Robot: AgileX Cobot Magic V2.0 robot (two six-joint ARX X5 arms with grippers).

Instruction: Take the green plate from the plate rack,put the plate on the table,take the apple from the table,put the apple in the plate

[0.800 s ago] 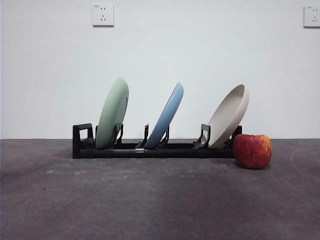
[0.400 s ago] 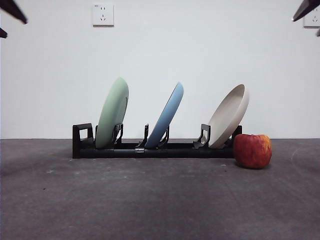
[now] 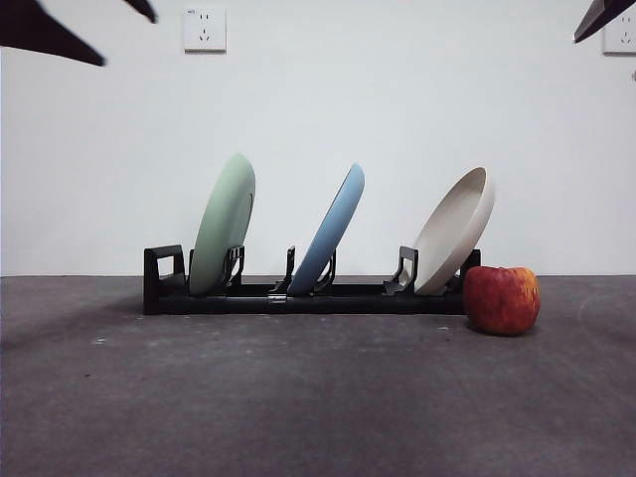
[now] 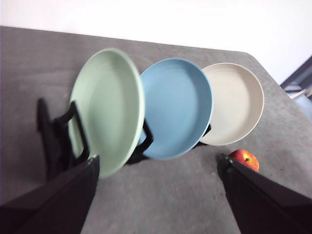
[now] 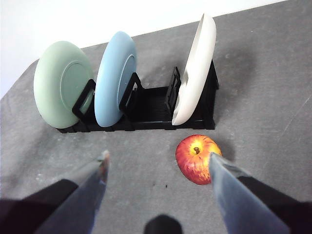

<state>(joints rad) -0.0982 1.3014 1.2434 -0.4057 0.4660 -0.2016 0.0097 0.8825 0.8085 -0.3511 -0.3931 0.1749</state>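
Observation:
The green plate (image 3: 224, 224) leans in the leftmost slot of the black plate rack (image 3: 298, 296) on the dark grey table (image 3: 298, 397). The red apple (image 3: 502, 299) sits on the table at the rack's right end. The plate (image 4: 107, 109), the rack (image 4: 53, 131) and the apple (image 4: 244, 159) also show in the left wrist view. My left gripper (image 4: 158, 168) is open, high above and in front of the green plate. It shows as dark tips at the front view's top left (image 3: 89, 25). My right gripper (image 5: 158, 163) is open and empty, high above the apple (image 5: 197, 159), with the plate (image 5: 63, 83) and rack (image 5: 156, 107) beyond.
A blue plate (image 3: 328, 231) stands in the rack's middle slot and a beige plate (image 3: 455, 231) in the right slot, close above the apple. A white wall with two sockets rises behind the table. The right arm's tip (image 3: 601, 18) shows at the front view's top right corner.
Both arms have come into the front view at the top corners. The left one has come further in and towards the middle. The plates, rack and apple have not moved.

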